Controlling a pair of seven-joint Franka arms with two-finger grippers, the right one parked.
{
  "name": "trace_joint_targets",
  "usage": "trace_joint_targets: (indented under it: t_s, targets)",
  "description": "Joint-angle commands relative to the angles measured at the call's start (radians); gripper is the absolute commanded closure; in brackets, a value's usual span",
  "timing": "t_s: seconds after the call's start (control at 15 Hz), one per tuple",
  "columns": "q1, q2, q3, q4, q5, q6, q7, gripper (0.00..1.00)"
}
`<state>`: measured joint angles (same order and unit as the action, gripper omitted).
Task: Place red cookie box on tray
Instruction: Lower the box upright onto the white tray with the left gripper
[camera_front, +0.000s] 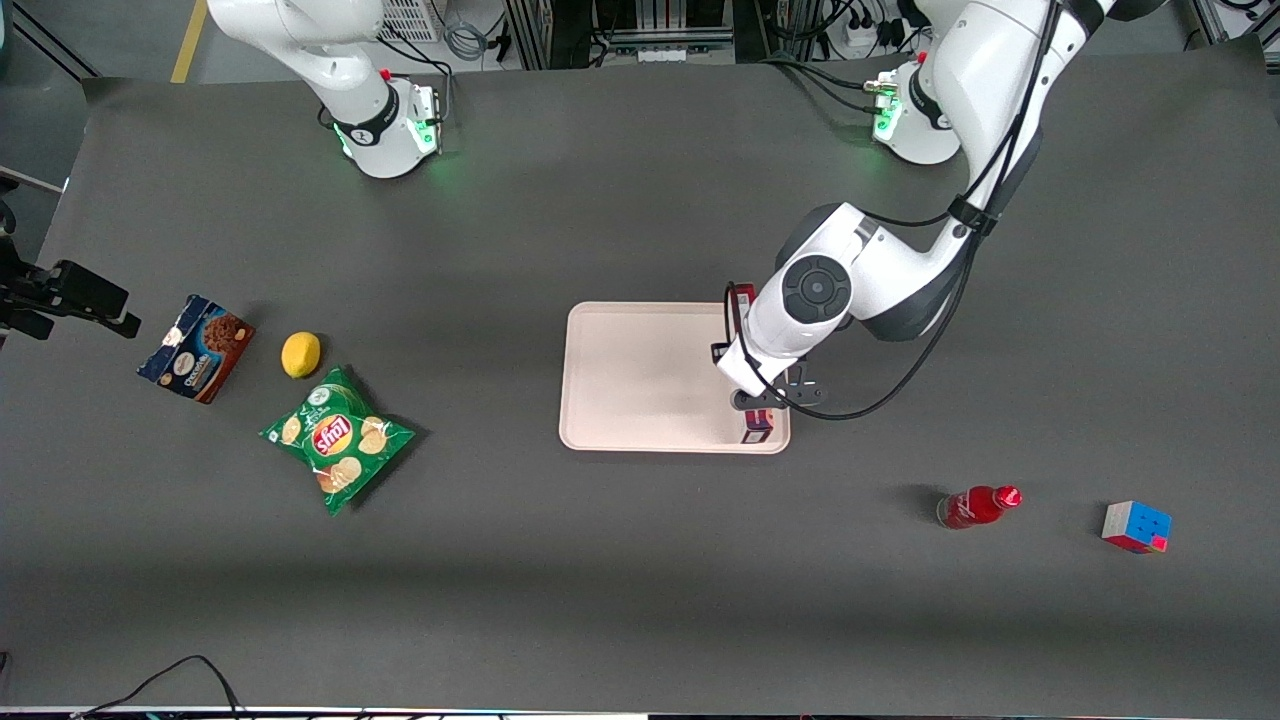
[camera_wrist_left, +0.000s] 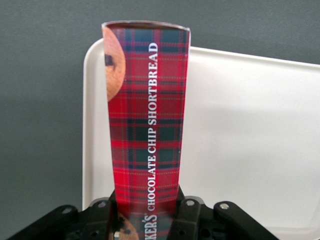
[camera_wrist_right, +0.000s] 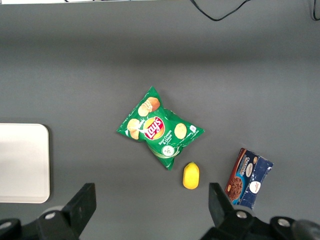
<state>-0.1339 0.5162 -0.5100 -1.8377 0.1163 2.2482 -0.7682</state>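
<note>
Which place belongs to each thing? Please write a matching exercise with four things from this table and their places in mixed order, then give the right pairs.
Things:
1. red cookie box
2. lemon
3. red bottle
4. end effector

Places:
A. lying on the table toward the working arm's end, beside the colour cube
B. over the tray, near its edge toward the working arm's end
C. between the blue cookie box and the green chip bag
D. held in the end effector above the tray

Pairs: 1-D, 2-C, 3-A, 4-B
</note>
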Motion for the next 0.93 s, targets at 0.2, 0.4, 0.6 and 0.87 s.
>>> trace_joint_targets:
  t_s: [0.2, 0.4, 0.6, 0.87]
  targets:
    - [-0.012, 0.042, 0.002, -0.018, 0.094, 0.057, -0.025, 0.66]
    - [-0.010, 0.050, 0.007, -0.025, 0.095, 0.059, -0.026, 0.66]
    - [-0.010, 0.056, 0.011, -0.029, 0.095, 0.059, -0.028, 0.63]
    - [-0.007, 0.064, 0.014, -0.028, 0.094, 0.062, -0.033, 0.58]
